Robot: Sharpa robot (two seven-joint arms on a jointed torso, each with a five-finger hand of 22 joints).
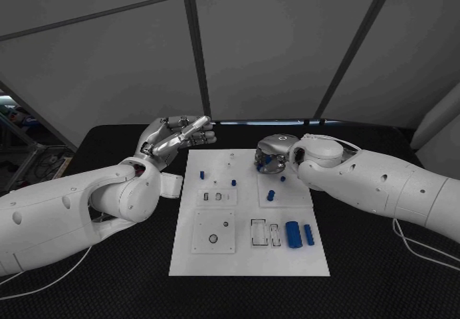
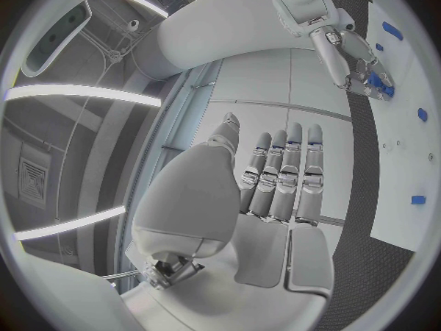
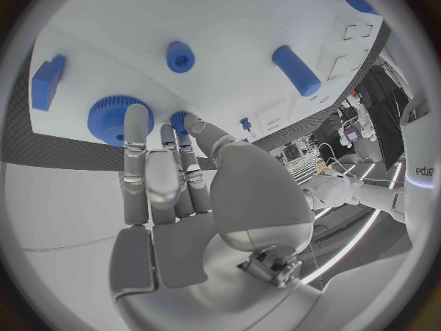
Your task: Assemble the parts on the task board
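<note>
The left robot hand [image 1: 179,137] is raised off the far left corner of the task board [image 1: 244,256], its fingers straight, side by side and holding nothing; in the left wrist view the palm and fingers [image 2: 280,180] are plainly bare. It is well apart from every part, so I judge it is not the hand for the coming move.

On the white task board, which lies on the black counter [image 1: 115,292], small blue pegs [image 1: 202,175] stand near the far left. Further right a short blue cylinder [image 1: 271,195] stands upright, and two longer blue bars [image 1: 293,234] lie side by side near the right edge, long axes running roughly away from the robot.

The right robot hand [image 1: 271,158] is the nearer one, low over the board's far right corner. In the right wrist view its fingertips [image 3: 138,118] reach onto or just beside a blue gear [image 3: 115,119], which lies directly beyond them, with a blue ring-topped peg [image 3: 180,56] and a blue cylinder [image 3: 296,70] further off. Whether the fingers actually pinch the gear or a small part beneath them I cannot tell: the fingers cover the contact, and in the head view the hand hides that corner altogether.
</note>
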